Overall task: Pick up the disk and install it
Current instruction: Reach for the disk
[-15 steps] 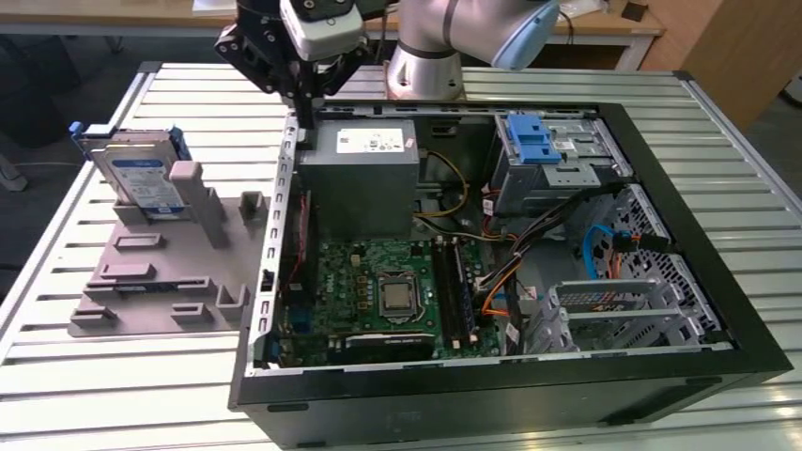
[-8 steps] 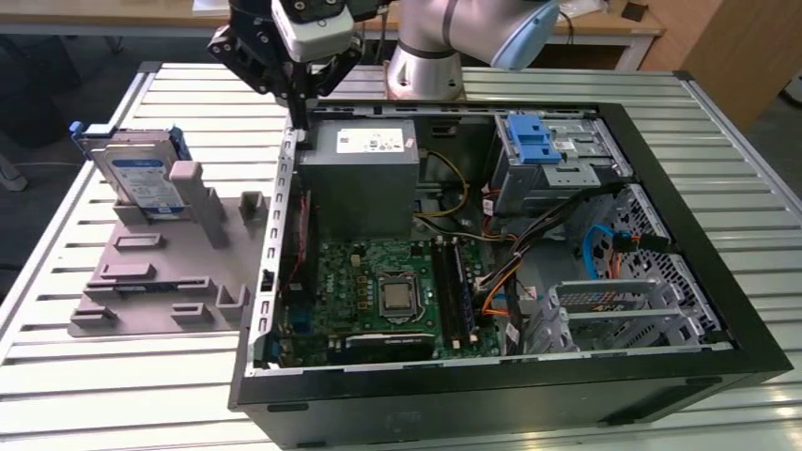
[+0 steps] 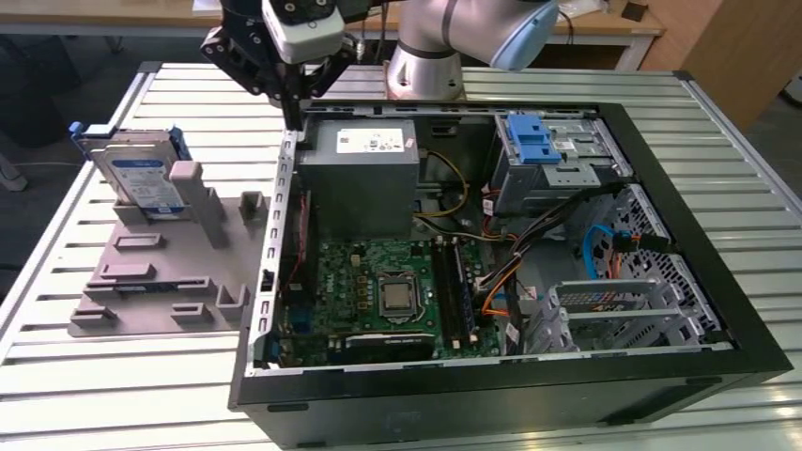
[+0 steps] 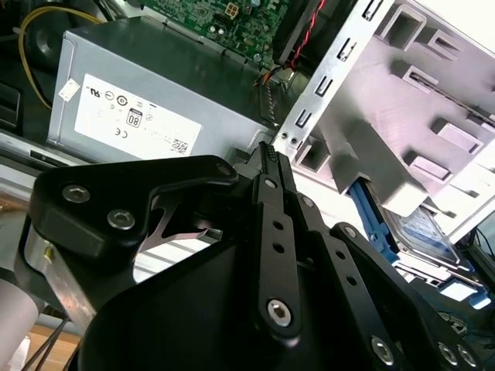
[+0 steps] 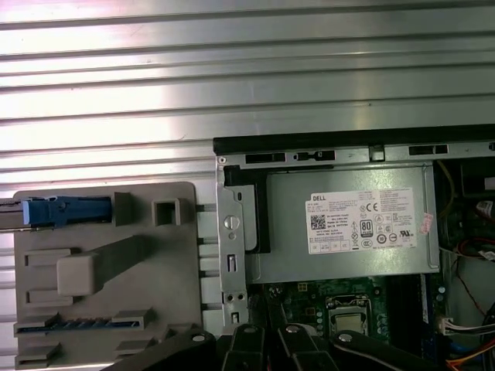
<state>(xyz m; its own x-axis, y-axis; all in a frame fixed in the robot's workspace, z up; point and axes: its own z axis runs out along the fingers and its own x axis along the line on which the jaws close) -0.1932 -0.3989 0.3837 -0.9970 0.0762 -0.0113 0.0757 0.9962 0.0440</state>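
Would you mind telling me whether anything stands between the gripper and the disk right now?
Nothing visible blocks it. The gripper hangs over the case wall beside the power supply; the disk stands on edge in the grey tray, its top open, a tray post on its case-facing side.

Silver disk [image 3: 130, 174] with white-and-blue label and blue side rails; grey slotted tray [image 3: 150, 282]; ribbed silver table [image 3: 75, 376]; black gripper [image 3: 295, 117]. The black computer case [image 3: 501, 399] shows a green motherboard [image 3: 363, 282], a grey power supply [image 3: 363, 188] with white sticker, a blue latch [image 3: 542, 141] and a blue cable [image 3: 587, 246].
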